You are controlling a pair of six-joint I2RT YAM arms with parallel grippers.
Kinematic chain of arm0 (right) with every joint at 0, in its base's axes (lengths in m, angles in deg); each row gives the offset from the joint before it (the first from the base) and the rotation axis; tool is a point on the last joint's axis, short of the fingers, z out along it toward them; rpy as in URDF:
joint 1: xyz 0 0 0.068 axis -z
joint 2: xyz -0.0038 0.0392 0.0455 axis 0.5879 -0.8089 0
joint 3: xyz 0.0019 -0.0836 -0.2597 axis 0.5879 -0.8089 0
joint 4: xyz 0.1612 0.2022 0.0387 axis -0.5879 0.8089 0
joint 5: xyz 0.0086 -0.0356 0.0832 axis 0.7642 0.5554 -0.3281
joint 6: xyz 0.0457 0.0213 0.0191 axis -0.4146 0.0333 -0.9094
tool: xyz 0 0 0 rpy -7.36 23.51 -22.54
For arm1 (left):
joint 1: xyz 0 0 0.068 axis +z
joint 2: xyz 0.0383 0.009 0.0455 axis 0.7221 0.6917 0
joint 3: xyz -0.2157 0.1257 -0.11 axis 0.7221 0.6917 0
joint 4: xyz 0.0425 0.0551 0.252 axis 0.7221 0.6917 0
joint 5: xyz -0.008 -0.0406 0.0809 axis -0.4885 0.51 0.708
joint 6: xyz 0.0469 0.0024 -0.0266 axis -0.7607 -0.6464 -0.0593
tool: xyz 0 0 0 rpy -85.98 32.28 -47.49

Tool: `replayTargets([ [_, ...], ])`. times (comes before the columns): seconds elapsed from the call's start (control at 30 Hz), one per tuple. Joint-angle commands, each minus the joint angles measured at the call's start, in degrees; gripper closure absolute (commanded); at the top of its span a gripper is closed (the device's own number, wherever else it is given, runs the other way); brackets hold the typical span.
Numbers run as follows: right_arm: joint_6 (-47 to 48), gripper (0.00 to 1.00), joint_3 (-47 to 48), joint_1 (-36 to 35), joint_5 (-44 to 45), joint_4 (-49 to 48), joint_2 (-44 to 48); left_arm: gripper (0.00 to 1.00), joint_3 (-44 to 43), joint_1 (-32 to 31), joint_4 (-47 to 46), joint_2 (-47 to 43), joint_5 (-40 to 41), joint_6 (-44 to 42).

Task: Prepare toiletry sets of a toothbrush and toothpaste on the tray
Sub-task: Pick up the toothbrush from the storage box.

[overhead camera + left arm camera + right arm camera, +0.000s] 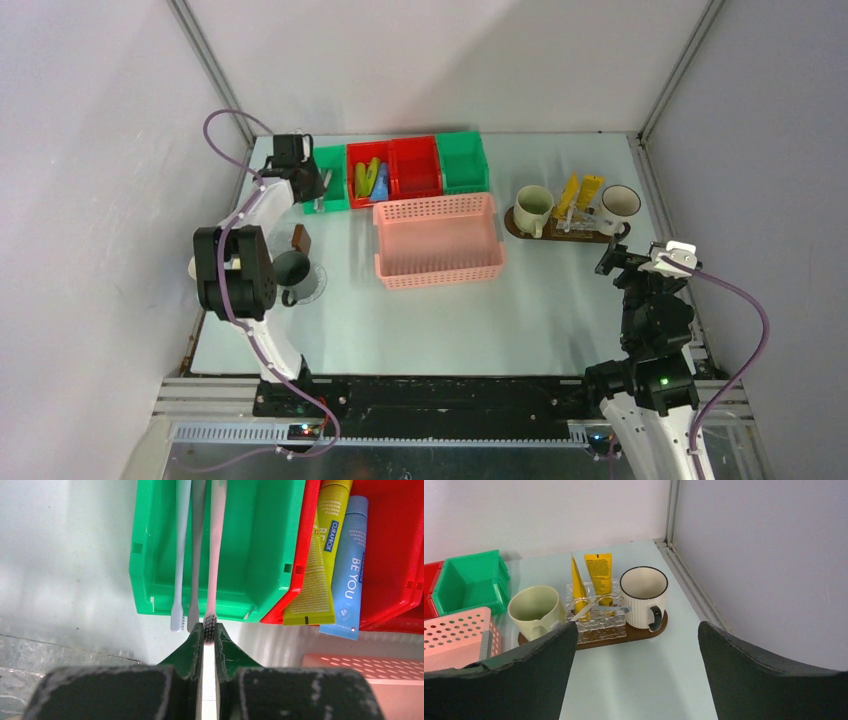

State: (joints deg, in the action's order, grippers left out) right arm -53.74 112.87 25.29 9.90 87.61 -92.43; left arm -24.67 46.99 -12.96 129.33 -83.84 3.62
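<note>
My left gripper (210, 630) is shut on the bristle head of a pale pink toothbrush (216, 555) that lies in the green bin (260, 555) beside two other brushes (181, 555). Two yellow tubes (320, 570) and a blue tube (350, 570) stick out of the red bin (395, 530). The brown tray (659, 627) carries a cream mug (535, 611), a white mug (644, 596) and a clear holder (596, 620) with two yellow tubes (599, 572) and brushes. My right gripper (638, 630) hovers open, short of the tray, holding nothing.
A pink lattice basket (438, 240) sits mid-table in front of the row of green and red bins (415, 165). A dark mug (293, 270) stands on a clear disc (312, 285) by the left arm. Enclosure walls close in on both sides.
</note>
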Motion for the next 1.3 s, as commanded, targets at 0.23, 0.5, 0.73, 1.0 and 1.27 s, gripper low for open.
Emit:
replayTargets([
  [0.23,-0.31,0.08,-0.01,-1.57,-0.26,-1.33,0.62,0.93,0.54,-3.90,-1.31,-0.45,0.55,3.73],
  [0.5,-0.34,0.08,-0.01,-1.79,-0.06,-1.35,0.60,0.90,-0.07,-5.89,-1.78,2.04,5.03,7.21],
  [0.73,-0.31,0.08,-0.02,-1.85,0.05,-1.24,0.60,0.82,1.14,-5.96,-4.34,2.54,6.62,8.99],
  [1.0,-0.33,0.08,-0.12,-1.89,0.23,-1.49,0.57,0.69,3.71,-5.95,-7.91,1.49,6.99,10.15],
  [1.27,-0.34,0.08,-0.50,-1.91,0.20,-1.88,0.68,0.63,7.95,-5.95,-13.00,0.21,7.12,12.23],
])
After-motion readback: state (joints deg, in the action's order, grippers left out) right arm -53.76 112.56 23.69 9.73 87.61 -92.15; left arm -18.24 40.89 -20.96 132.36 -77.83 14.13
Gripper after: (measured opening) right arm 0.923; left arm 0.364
